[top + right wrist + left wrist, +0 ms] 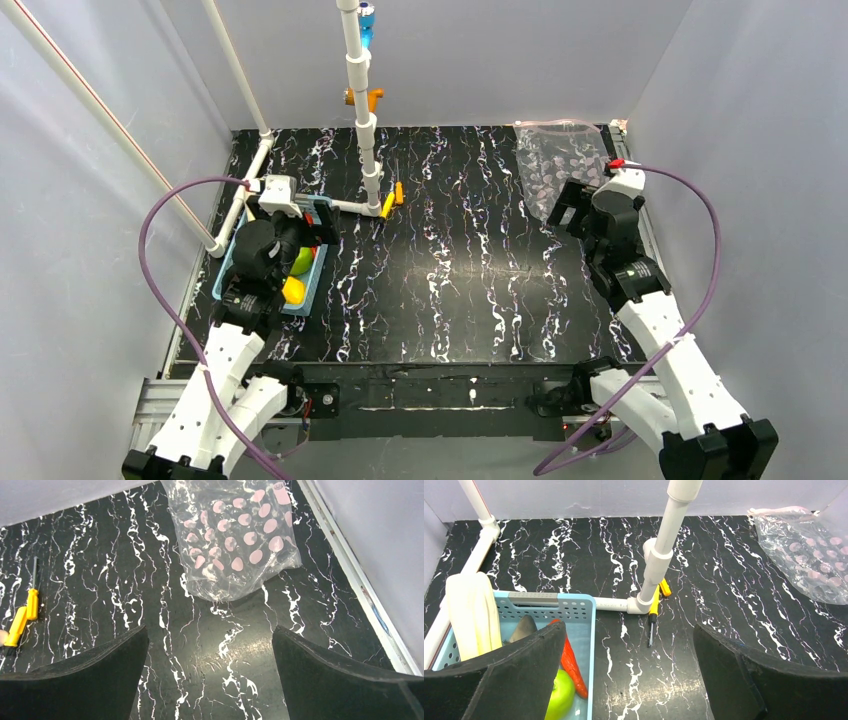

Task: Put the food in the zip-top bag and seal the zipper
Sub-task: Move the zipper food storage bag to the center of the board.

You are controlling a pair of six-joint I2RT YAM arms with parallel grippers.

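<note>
No text, label, brand, number or sign can be read in any of the views; the only printed marking is on the zip-top bag (235, 535) at the far right, and it is a pattern of pinkish dots, not letters or figures.
</note>
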